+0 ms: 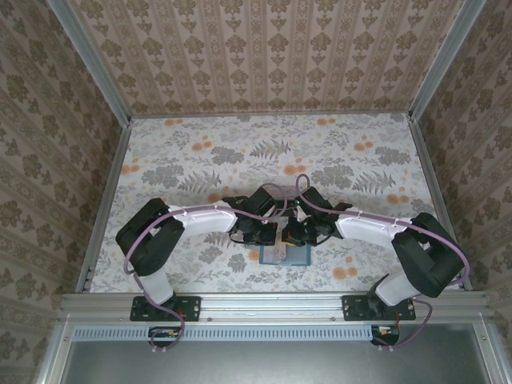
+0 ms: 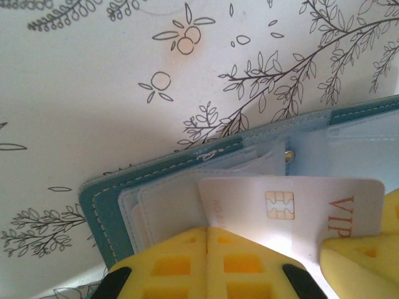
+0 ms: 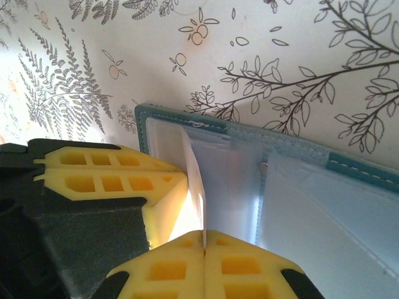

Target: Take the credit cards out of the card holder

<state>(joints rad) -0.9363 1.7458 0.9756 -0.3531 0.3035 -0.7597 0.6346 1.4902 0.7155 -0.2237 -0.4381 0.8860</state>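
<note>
the top external camera is mounted above and behind the arm bases, facing down and forward across the whole table [image 1: 240, 152] at long range. each wrist camera looks past its own fingertips, left gripper [image 2: 206, 233] and right gripper [image 3: 204, 237], at close range. all three views share the card holder [image 1: 292, 256]. both wrist views share the pale credit card [image 2: 293, 205], face-on left, edge-on right.
</note>
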